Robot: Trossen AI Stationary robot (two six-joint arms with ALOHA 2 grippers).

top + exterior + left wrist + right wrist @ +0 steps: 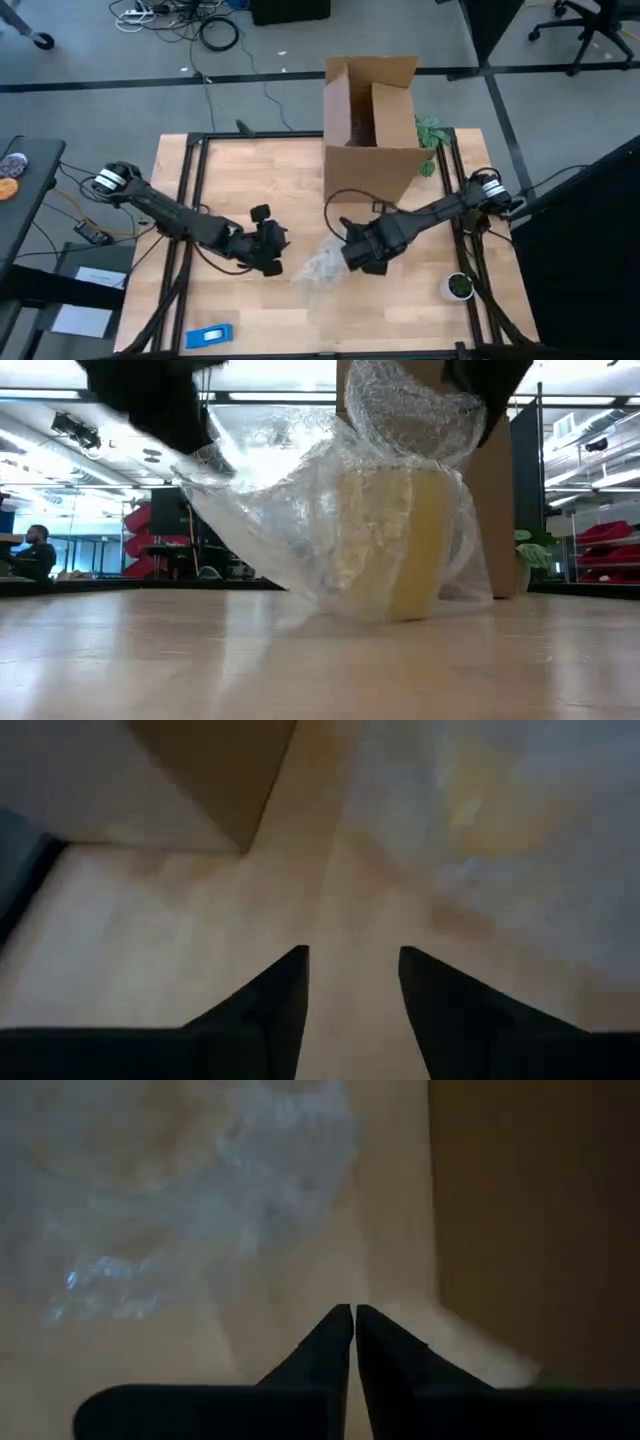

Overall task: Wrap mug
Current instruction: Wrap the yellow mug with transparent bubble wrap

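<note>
While wrapped loosely in clear crinkled bubble wrap (pixel 330 510), sits upright on the pale wooden tabletop (pixel 260 190) near centre: the mug (pixel 400 545), a yellowish shape through the film. Left hand (pixel 268 250) at nine o'clock of it, released. Right hand (pixel 362 252) at three o'clock, clenched, seemingly on nothing. Risks springing open if unpinned.

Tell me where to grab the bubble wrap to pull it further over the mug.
Probably the loose flap of the bubble wrap slanting up off the table toward the left gripper; come in low from that side. The mug stands upright under the bunched part by the right gripper.
</note>
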